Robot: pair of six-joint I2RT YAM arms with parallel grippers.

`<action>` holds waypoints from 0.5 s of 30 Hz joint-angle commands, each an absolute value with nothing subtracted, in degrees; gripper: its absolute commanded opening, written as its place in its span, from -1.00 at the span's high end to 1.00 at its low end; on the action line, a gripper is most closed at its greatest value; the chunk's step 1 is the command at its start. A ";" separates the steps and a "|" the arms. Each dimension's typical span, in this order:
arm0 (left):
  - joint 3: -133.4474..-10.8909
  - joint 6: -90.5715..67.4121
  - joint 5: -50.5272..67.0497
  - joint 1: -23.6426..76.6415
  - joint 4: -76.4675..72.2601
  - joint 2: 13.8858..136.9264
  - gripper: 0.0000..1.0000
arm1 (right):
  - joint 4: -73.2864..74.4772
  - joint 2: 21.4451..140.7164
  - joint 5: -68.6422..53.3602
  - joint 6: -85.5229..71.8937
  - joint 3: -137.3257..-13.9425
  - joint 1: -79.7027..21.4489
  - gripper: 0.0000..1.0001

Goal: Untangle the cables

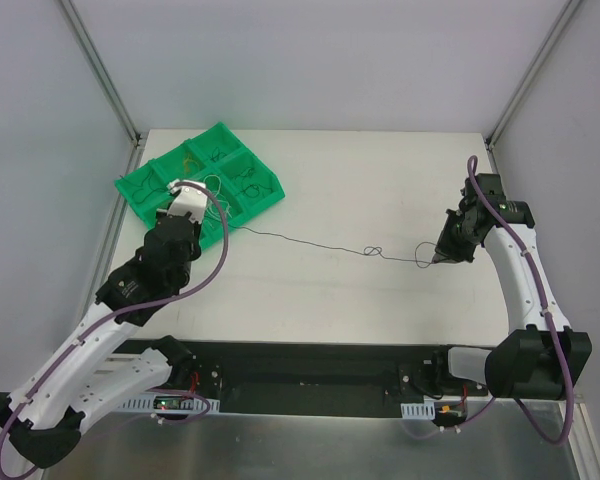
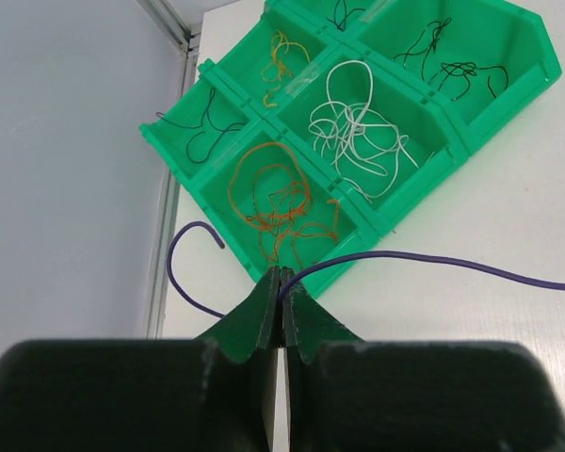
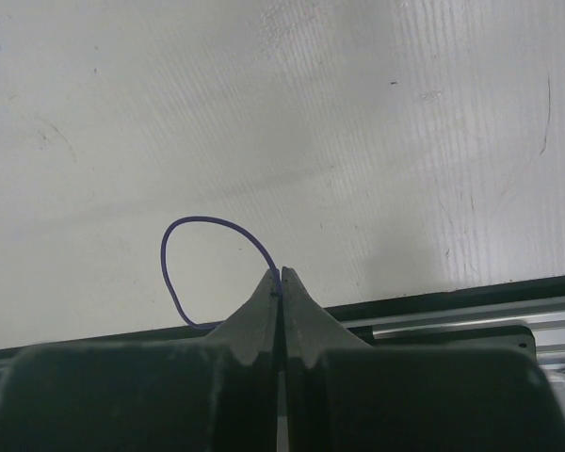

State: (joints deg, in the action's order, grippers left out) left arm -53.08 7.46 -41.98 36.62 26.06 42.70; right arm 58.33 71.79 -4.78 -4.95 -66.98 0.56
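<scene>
Cables first: one thin purple cable [image 1: 310,243] is clamped at each end by the tightly closed left gripper [image 2: 282,282] and right gripper [image 3: 281,276]. It is strung across the table [image 1: 380,180] with a small knot [image 1: 375,252] nearer the right end. It looks featherlight, limp and slippery; I'd grip just beside the knot. Beyond, sorted cables [image 2: 358,127] lie in the green tray [image 2: 541,52].

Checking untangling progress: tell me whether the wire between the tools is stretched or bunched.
Stretched: purple wire spans left tool to right tool, with one small loop.
</scene>
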 commanded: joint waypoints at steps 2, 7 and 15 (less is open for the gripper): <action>-52.47 10.02 -45.35 35.60 25.58 40.52 1.00 | 59.24 71.89 -3.96 -4.04 -69.34 0.97 0.99; -52.03 10.20 -45.53 35.42 25.75 39.82 1.00 | 59.33 72.07 -4.22 -4.04 -69.43 0.97 0.99; -52.21 10.02 -45.35 35.33 25.58 40.52 1.00 | 59.33 72.16 -4.22 -3.96 -69.52 0.97 0.99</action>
